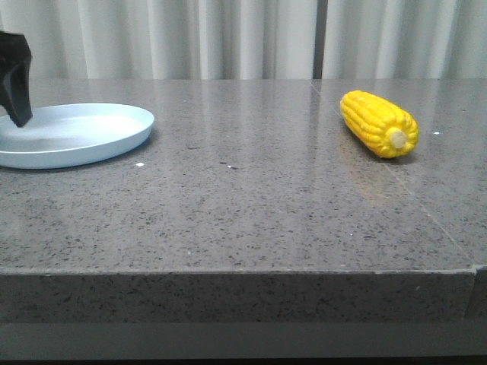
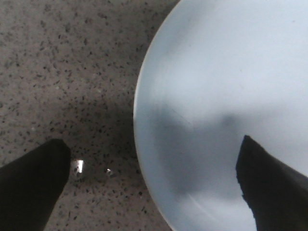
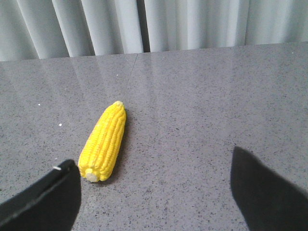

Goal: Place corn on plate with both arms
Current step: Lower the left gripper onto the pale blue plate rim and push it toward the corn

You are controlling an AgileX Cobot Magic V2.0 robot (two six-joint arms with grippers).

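The yellow corn (image 1: 379, 123) lies on the grey table at the right, its cream stub end facing the front. The pale blue plate (image 1: 76, 135) rests at the far left, with nothing on it. My left gripper (image 2: 154, 159) hangs open above the plate's rim (image 2: 137, 115), one finger (image 2: 29, 183) over the table and the other over the plate; the front view shows only a black finger (image 1: 18, 84) of it. My right gripper (image 3: 154, 166) is open and empty just short of the corn (image 3: 103, 142), whose stub end lies close to one fingertip (image 3: 65, 168).
The speckled grey stone table (image 1: 243, 198) has its front edge near the camera and a seam at the right. White curtains (image 1: 228, 38) hang behind it. A few small white specks (image 1: 139, 164) lie near the plate.
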